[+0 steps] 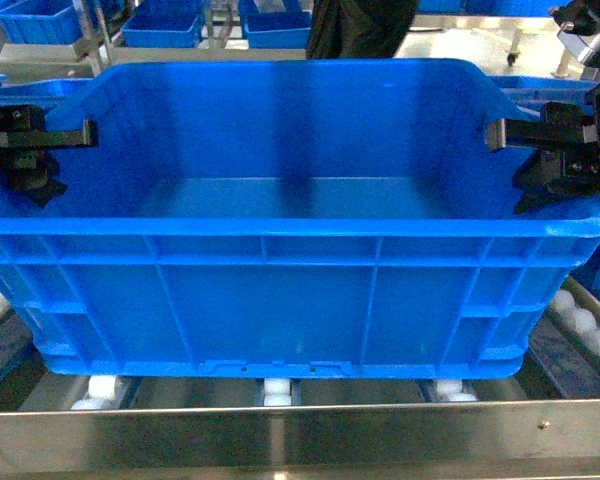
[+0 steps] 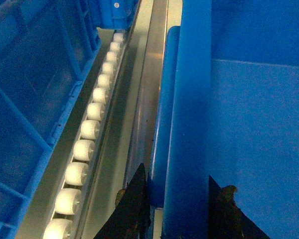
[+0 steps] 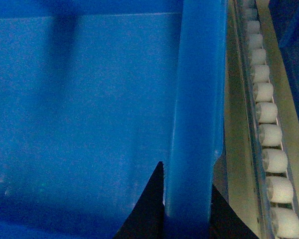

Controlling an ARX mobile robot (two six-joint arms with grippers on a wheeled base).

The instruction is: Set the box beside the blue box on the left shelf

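Observation:
The box [image 1: 280, 290], a large bright-blue open crate, rests on the white rollers [image 1: 276, 390] of the middle shelf [image 1: 300, 432], close behind its steel front rail. My left gripper [image 1: 80, 132] [image 2: 177, 199] straddles the box's left rim, one finger inside and one outside, shut on it. On the right rim my right gripper [image 1: 500, 135] [image 3: 187, 199] is shut tight on the wall. Another blue box [image 2: 30, 99] stands just left of a roller track [image 2: 84, 149], a narrow gap away from the held box [image 2: 249, 124].
A further blue crate [image 3: 294, 30] stands right of the right roller track [image 3: 274, 159]. More blue crates [image 1: 160, 25] sit on racks at the back. A dark figure [image 1: 360, 25] stands behind the box.

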